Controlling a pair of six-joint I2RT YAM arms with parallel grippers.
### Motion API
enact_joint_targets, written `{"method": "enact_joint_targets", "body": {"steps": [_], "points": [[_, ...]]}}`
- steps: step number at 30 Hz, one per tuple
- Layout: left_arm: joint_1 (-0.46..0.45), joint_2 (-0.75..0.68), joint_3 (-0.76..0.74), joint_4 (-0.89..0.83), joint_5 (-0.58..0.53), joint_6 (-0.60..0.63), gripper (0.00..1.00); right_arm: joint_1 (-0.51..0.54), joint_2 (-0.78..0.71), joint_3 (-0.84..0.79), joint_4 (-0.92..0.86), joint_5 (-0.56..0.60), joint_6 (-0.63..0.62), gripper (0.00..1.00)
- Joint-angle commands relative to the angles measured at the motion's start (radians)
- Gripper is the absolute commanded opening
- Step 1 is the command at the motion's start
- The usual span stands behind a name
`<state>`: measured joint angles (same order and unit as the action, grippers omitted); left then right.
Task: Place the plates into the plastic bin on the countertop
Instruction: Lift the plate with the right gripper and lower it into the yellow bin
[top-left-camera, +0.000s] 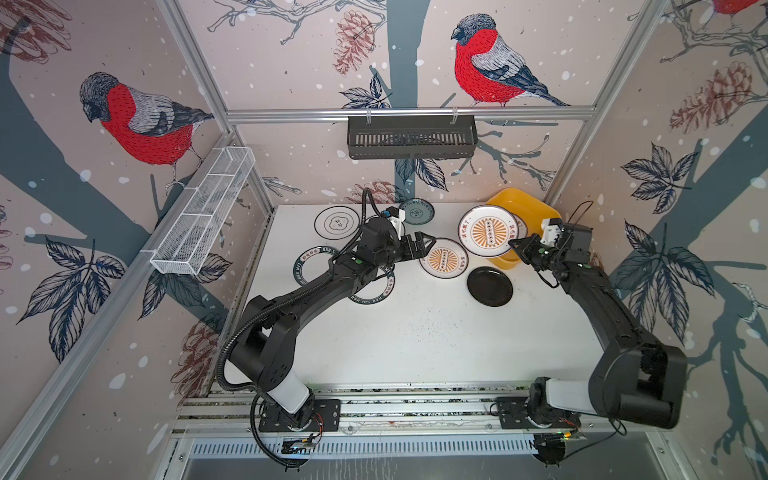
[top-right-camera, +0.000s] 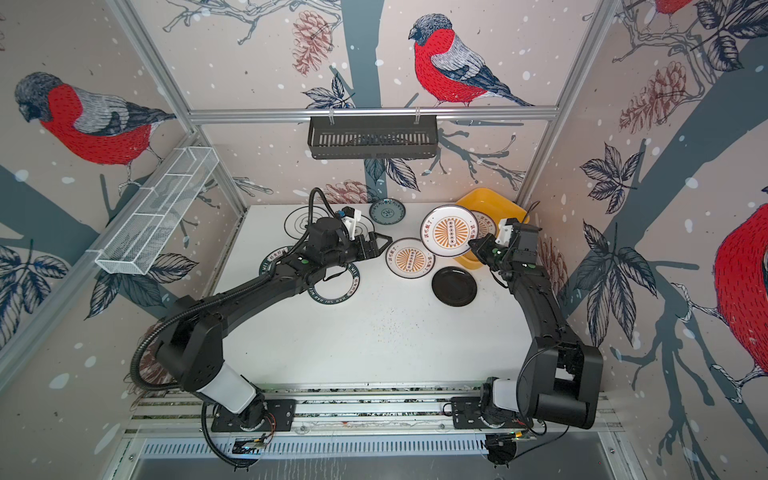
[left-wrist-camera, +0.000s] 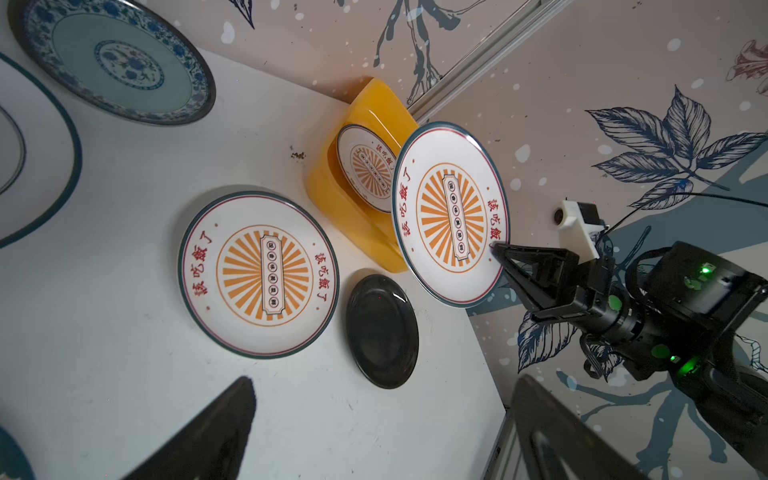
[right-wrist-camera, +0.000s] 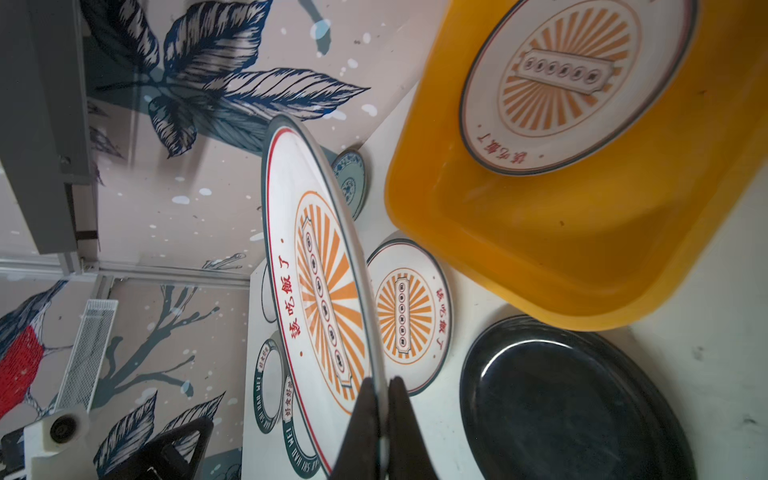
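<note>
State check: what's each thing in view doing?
right hand, shut on the held sunburst plate
held sunburst plate, off the table, tilted
bin, upright, second sunburst plate inside
left hand, open, empty
third sunburst plate, flat on table
black plate, flat on table
teal plate, flat on table
lettered plates, flat on table

Right gripper (left-wrist-camera: 497, 249) pinches the rim of the held sunburst plate (left-wrist-camera: 451, 214), tilted, in front of the yellow bin (left-wrist-camera: 353, 208). 1 binned sunburst plate (left-wrist-camera: 365, 166) sits inside. On the countertop (left-wrist-camera: 124, 374): 1 flat sunburst plate (left-wrist-camera: 258, 274), black plate (left-wrist-camera: 382, 331) just beside it, teal patterned plate (left-wrist-camera: 112, 62) well apart. Left gripper (left-wrist-camera: 386, 380) jaws wide apart.
</note>
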<state>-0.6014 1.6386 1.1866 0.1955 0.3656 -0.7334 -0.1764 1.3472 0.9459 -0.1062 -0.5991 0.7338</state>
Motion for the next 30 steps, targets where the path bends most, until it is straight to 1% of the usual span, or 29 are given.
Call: {"method": "enact_joint_targets", "body": {"steps": [1,4,8,11,15,18,21,24,26,30], "points": [[-0.007,0.054,0.043,0.147,0.056,0.004,0.97,-0.038,0.009,-0.011,0.039,0.002,0.043,0.05],[-0.009,0.135,0.119,0.194,0.092,0.012,0.96,-0.058,0.015,-0.025,0.089,0.034,0.083,0.05],[-0.009,0.243,0.266,0.163,0.115,0.044,0.96,-0.062,0.037,-0.024,0.125,0.102,0.142,0.05],[-0.009,0.323,0.377,0.102,0.14,0.096,0.96,-0.059,0.055,-0.013,0.129,0.174,0.155,0.05],[-0.01,0.42,0.524,0.024,0.17,0.154,0.96,-0.057,0.122,0.035,0.125,0.247,0.176,0.05],[-0.009,0.491,0.606,0.011,0.209,0.168,0.96,-0.055,0.187,0.061,0.163,0.272,0.219,0.05],[-0.009,0.57,0.73,-0.059,0.248,0.206,0.96,-0.057,0.254,0.084,0.21,0.271,0.264,0.05],[-0.009,0.639,0.849,-0.148,0.265,0.256,0.96,-0.049,0.314,0.115,0.23,0.294,0.295,0.05],[-0.008,0.664,0.887,-0.176,0.269,0.278,0.96,-0.043,0.352,0.143,0.238,0.308,0.297,0.05],[0.001,0.674,0.893,-0.191,0.268,0.302,0.96,-0.026,0.428,0.214,0.224,0.342,0.31,0.05]]}}
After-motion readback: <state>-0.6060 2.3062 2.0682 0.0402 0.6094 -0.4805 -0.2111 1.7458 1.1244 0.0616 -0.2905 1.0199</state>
